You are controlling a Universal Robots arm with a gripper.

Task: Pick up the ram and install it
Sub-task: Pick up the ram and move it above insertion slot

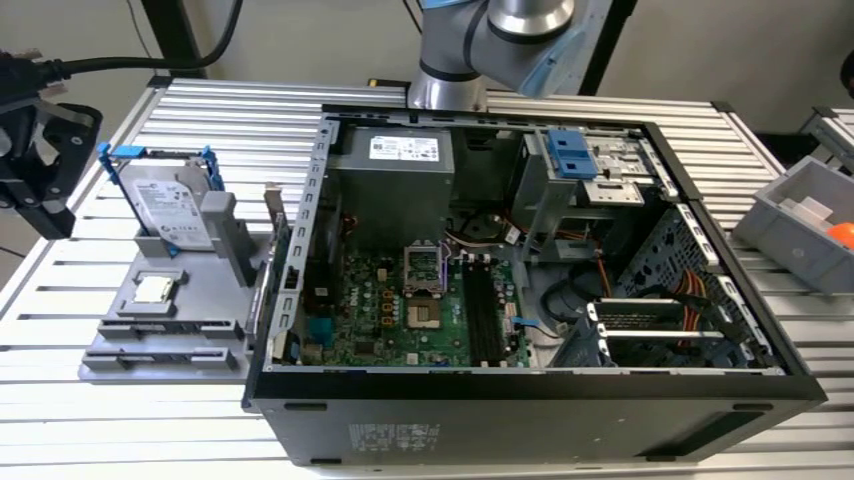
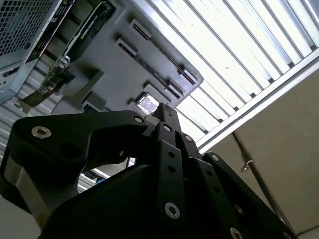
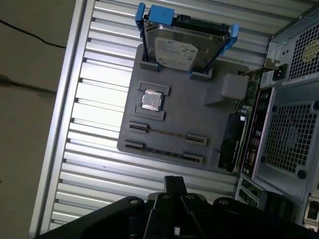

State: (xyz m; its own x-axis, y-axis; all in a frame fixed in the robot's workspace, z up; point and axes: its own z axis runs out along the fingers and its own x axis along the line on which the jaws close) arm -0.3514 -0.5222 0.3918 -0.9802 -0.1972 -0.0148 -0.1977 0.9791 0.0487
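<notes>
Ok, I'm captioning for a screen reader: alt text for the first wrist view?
The gripper points toward a grey tray on a slatted metal table; the tray holds a hard drive in a blue frame and a square chip. A computer case stands beside it.

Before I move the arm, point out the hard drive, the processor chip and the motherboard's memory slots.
hard drive [image 3: 182, 47]: first wrist view, on its silver face.
processor chip [image 3: 151, 100]: first wrist view, centre of its metal lid.
memory slots [image 1: 483, 312]: exterior view, middle of the long black slots.

Grey tray, silver drive w/ blue frame; green mobo; black gripper; table silver, ribbed.
</notes>
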